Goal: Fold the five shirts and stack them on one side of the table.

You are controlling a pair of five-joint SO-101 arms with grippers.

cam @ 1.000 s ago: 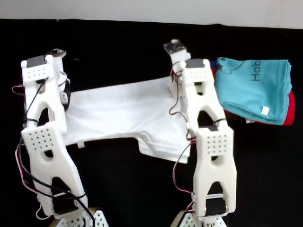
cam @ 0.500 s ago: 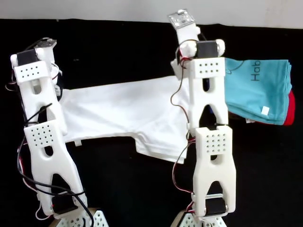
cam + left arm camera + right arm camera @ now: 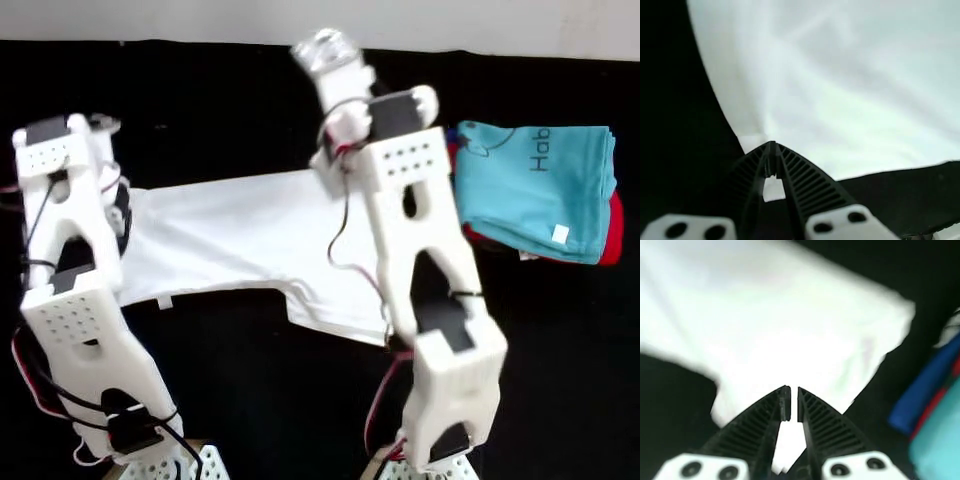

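A white shirt (image 3: 240, 235) lies spread across the black table (image 3: 230, 110) between my two arms. My left gripper (image 3: 120, 212) is at the shirt's left edge; in the left wrist view its tips (image 3: 771, 146) meet, with white cloth (image 3: 840, 90) pinched between the fingers. My right gripper (image 3: 332, 172) is raised over the shirt's right end; in the right wrist view (image 3: 790, 401) the fingers stand nearly together with white fabric (image 3: 765, 330) below them. Folded shirts are stacked at the far right, teal (image 3: 535, 185) on top and red (image 3: 610, 235) beneath.
The folded stack's blue and red edges (image 3: 920, 390) show close beside the right gripper. A pale wall (image 3: 500, 25) runs behind the table's back edge. Bare black tabletop lies in front of the shirt between the arm bases.
The right arm has risen and swung left, leaving the shirt's right end on the table. The left arm has shifted slightly left, keeping its hold on the left edge.
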